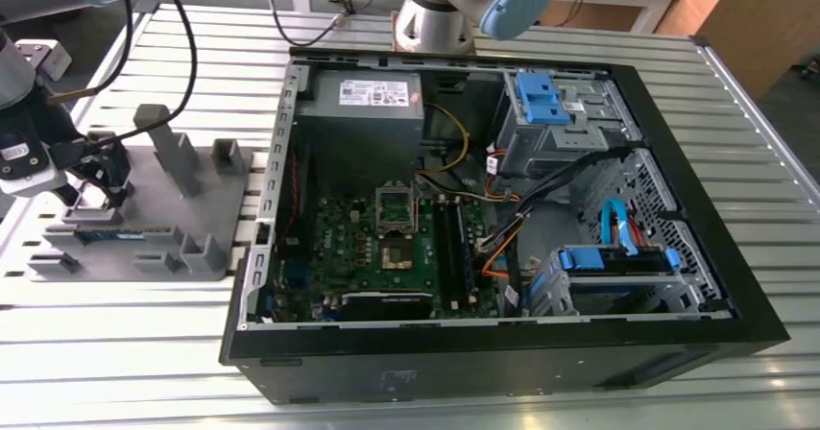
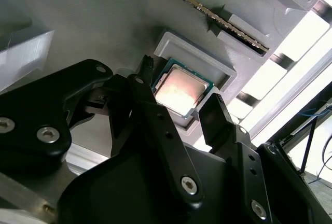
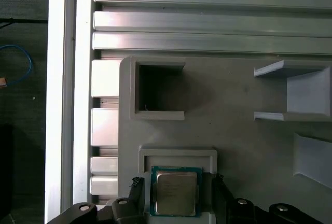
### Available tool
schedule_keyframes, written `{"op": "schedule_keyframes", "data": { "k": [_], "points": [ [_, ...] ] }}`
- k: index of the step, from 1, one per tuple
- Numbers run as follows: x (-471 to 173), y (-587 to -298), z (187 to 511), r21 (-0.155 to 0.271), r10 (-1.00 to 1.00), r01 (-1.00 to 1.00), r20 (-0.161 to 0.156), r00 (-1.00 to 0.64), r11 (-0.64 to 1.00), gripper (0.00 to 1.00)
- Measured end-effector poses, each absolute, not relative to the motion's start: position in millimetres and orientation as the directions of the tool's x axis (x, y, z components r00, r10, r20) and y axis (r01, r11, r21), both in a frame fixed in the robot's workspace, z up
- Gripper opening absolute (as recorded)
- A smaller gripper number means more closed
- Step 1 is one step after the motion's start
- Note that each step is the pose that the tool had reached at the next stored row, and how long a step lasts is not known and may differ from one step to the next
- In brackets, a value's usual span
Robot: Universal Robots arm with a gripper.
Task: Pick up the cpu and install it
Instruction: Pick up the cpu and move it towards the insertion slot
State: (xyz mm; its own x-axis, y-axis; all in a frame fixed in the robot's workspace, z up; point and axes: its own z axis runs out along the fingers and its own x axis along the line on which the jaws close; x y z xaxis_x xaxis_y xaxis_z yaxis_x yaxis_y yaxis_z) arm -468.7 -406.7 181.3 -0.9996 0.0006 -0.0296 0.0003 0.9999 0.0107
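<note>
The cpu (image 3: 176, 193) is a small square chip with a silvery top. It lies flat in a raised square pocket of the grey holder (image 3: 249, 146); the second wrist view shows the cpu (image 2: 181, 90) too. My gripper (image 3: 176, 181) is open, its black fingers (image 3: 136, 183) standing on either side of the chip with small gaps. In the exterior view the gripper (image 1: 92, 192) hangs low over the holder (image 1: 192, 209) at the exterior view's left. The motherboard's open socket (image 1: 395, 209) lies inside the computer case (image 1: 666, 286).
A long memory stick (image 1: 109, 234) sits in a slot of the holder beside the gripper, with grey upright posts (image 1: 167, 147) behind it. The slatted metal table (image 1: 129, 344) carries everything. Cables (image 1: 513, 228) and blue drive brackets (image 1: 544, 99) crowd the case's far side.
</note>
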Motion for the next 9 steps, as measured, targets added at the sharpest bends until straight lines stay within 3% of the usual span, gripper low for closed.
{"op": "schedule_keyframes", "data": {
  "k": [9],
  "points": [
    [-468.7, -407.6, 181.3, 0.011, 0.001, 0.000, -0.029, -1.000, 1.000, 0.62]
  ]
}}
